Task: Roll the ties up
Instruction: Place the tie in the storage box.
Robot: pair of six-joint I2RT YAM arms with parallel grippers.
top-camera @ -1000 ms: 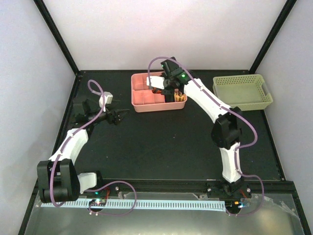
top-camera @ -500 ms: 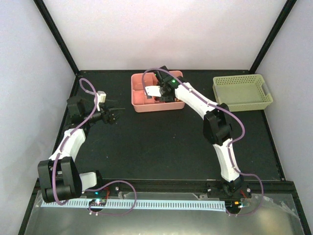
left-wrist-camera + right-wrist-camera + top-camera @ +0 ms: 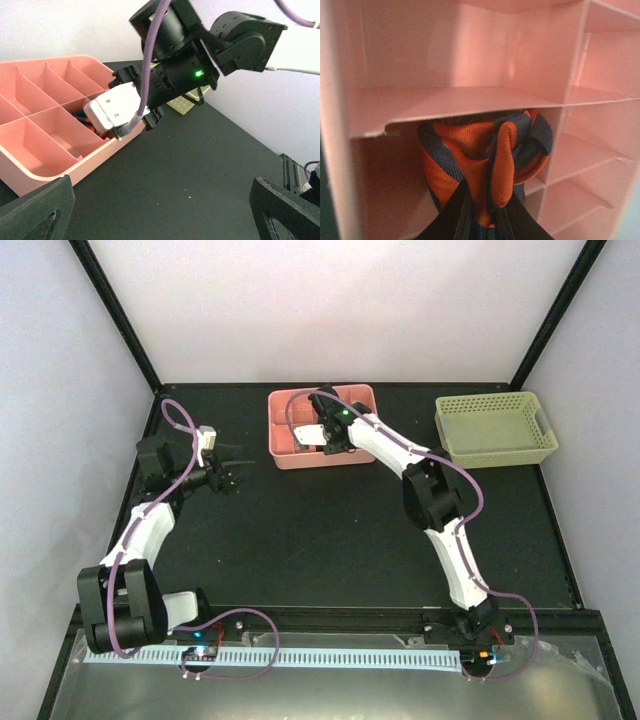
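**Position of the work.** The tie [image 3: 485, 155] is sitting bundled in a loose coil inside one compartment of the pink tray [image 3: 300, 460], which is standing at 12 o'clock on the table [image 3: 330, 540]. From overhead the right wrist is covering that compartment. The left wrist view is showing only a sliver of orange and navy [image 3: 84, 119] in the near row, under the right arm's camera block.

**Hands.** The right gripper [image 3: 479, 212] is reaching down into that compartment. Its two dark fingers are pressed close together on the lower fabric of the coil, so it is pinching the tie. The left gripper [image 3: 243, 468] is hovering off the tray's 9 o'clock end, fingers spread wide and holding nothing.

**Governing relation.** The tie is lying directly in the right gripper's grasp, and at roughly 3 o'clock from the left gripper, with the tray wall between them. The right arm is plainly the nearer one. The tie's length is gathered up, so no long run is lying out. I cannot tell which way the coil's axis is pointing. In my judgement, letting go cleanly depends on the coil staying below the divider [image 3: 455, 102].

**Change from a second ago.** The right wrist is now working nearer the tray's centre, having come across from the 3 o'clock end. The orange fabric seen there is no longer showing from above. The left arm has drawn its elbow back, its fingers spread as before. The yellow basket [image 3: 495, 427] is unchanged.
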